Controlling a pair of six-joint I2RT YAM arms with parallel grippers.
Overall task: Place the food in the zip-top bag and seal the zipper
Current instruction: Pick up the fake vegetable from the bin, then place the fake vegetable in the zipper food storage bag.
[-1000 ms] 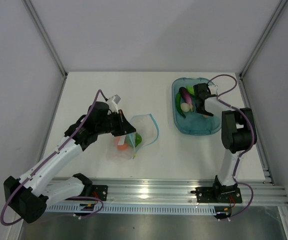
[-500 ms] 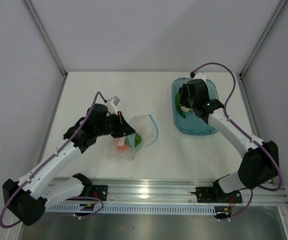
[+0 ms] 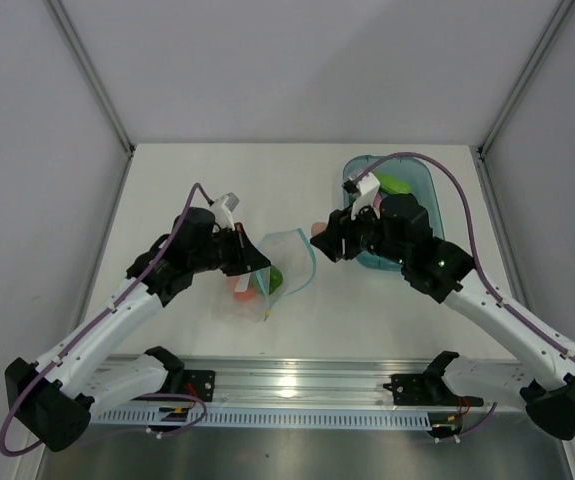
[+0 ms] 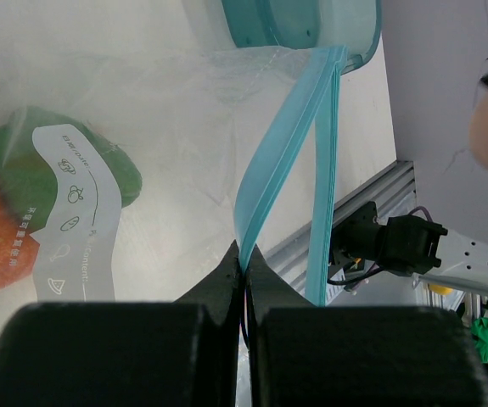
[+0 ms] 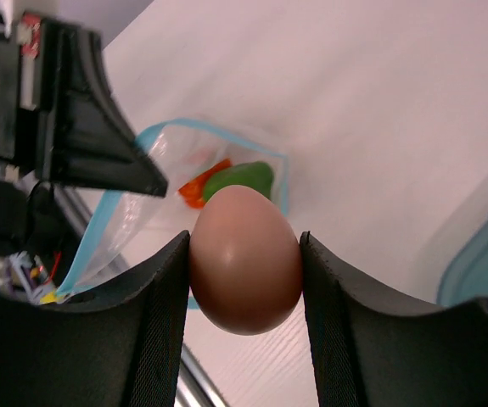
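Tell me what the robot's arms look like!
The left arm and right arm are white tubes with chunky black joints. A purple cable loops along each. The left gripper and right gripper are black with a white mount on top.

My left gripper (image 3: 255, 262) pinches the zip-top bag (image 3: 292, 262) near the tabletop's (image 3: 187, 180) middle; my right gripper (image 3: 323, 240) holds a pinkish round piece (image 3: 317, 231) just beside it.

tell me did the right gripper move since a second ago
Yes. The right gripper has swung left, off the blue tray and toward the zip-top bag, holding a pinkish egg-shaped food piece.
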